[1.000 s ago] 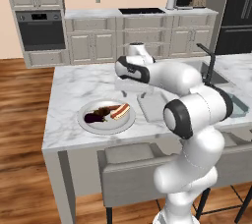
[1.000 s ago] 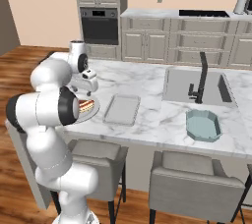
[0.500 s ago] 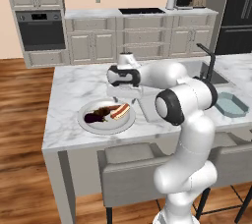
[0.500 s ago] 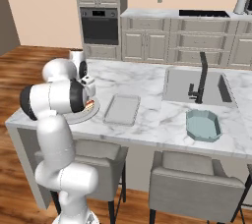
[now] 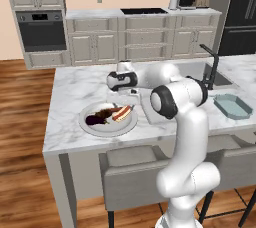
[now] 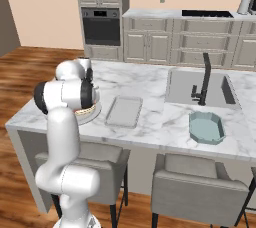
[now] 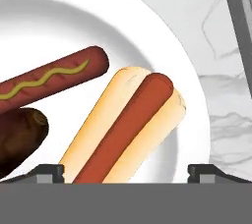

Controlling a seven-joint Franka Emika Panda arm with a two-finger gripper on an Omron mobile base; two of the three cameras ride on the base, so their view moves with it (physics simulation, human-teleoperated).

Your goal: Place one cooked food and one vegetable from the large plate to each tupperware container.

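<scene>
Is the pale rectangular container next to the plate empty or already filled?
Empty. In the right base view the pale rectangular container shows only a bare floor, while the food lies on the large plate.

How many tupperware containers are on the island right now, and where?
2. The pale rectangular container sits right beside the large plate, on its sink side. The teal container sits farther along, in front of the sink. Both look empty.
</scene>
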